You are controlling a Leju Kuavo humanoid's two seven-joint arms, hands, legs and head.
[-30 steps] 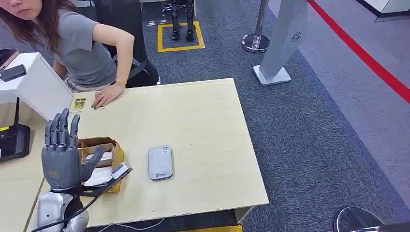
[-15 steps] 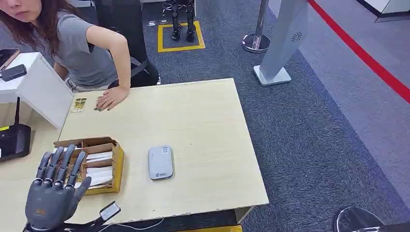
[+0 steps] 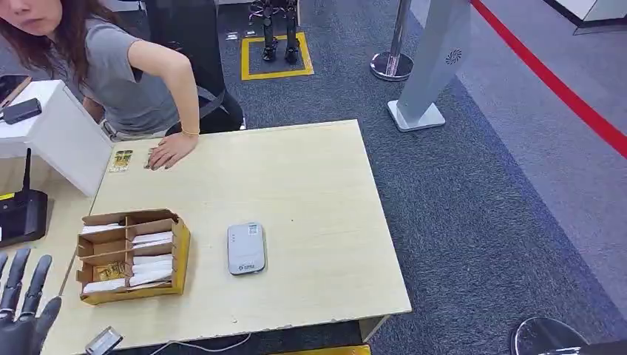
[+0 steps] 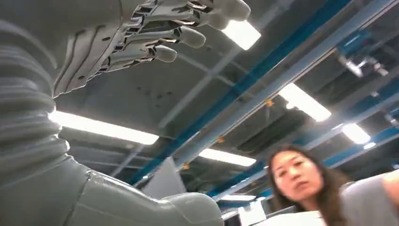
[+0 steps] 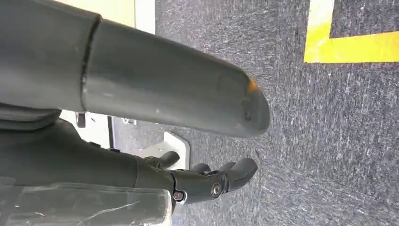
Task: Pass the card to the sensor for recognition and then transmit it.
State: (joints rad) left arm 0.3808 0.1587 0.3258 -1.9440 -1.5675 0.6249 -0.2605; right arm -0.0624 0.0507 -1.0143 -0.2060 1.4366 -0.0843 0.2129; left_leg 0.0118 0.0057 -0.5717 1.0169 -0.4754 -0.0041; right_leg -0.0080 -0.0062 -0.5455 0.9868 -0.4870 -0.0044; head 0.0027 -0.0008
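The main risk from here is a poor pick. The white cards [image 3: 151, 259] lie packed flat in the compartments of the open brown cardboard box [image 3: 181, 255] near the table's front left, so the hand could lift two at once, or nudge the light box across the pale wooden table [image 3: 310, 192] rather than lift a card. The small grey rounded-rectangle sensor [image 3: 246, 248] lies just beside the box on its right, apart from it, and a wide reach could knock it askew. A person's hand [image 3: 168, 152] rests on the far left of the table beside a small yellow-printed card [image 3: 121, 160]. That card could be mistaken for the task's own, and the person's hand is close enough to the route of any handover to be a hazard.

The left hand [image 3: 18, 314] is raised above the near left corner of the table, well short of the box, its fingers [image 3: 35, 282] apart, pointing away from the robot and holding nothing. In the left wrist view the same hand [image 4: 141, 37] is turned up toward the ceiling lights, its fingers spread. The right hand [image 5: 207, 181] hangs down over the grey carpet, its dark fingers loosely curled with nothing in them.
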